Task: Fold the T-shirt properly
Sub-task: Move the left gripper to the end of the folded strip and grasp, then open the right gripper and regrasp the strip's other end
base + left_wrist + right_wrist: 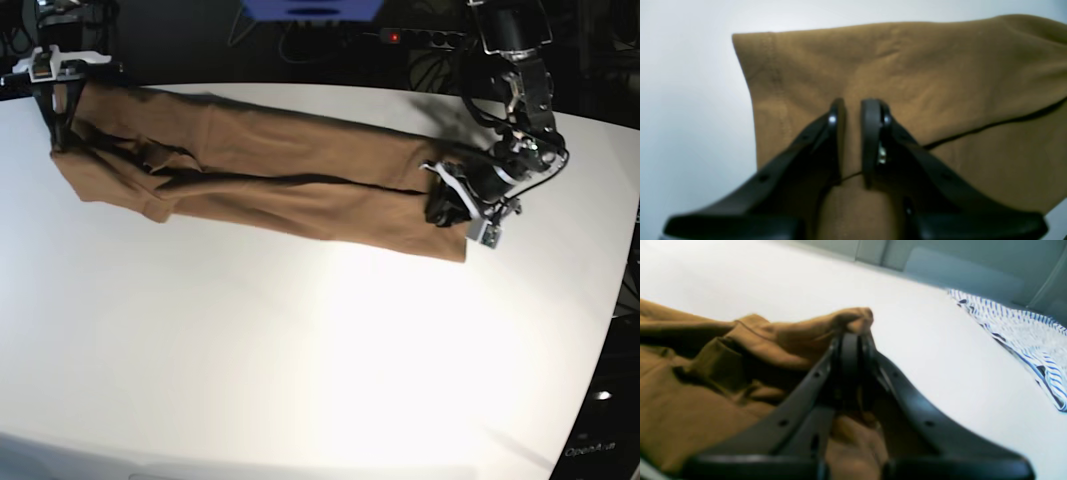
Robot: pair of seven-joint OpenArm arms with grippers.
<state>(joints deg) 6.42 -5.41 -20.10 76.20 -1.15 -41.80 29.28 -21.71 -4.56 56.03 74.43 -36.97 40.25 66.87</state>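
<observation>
On the white table (300,350), the T-shirt (300,180) lies stretched w/ long folds between both arms. Left gripper (852,110), wrist bent low at the hem end, jaws narrow, pinching a fold of cloth. Farther off, right gripper (853,340) angles down at the table's far corner, jaws clamped on bunched fabric. Striped cloth (1023,336) lies beyond.
</observation>
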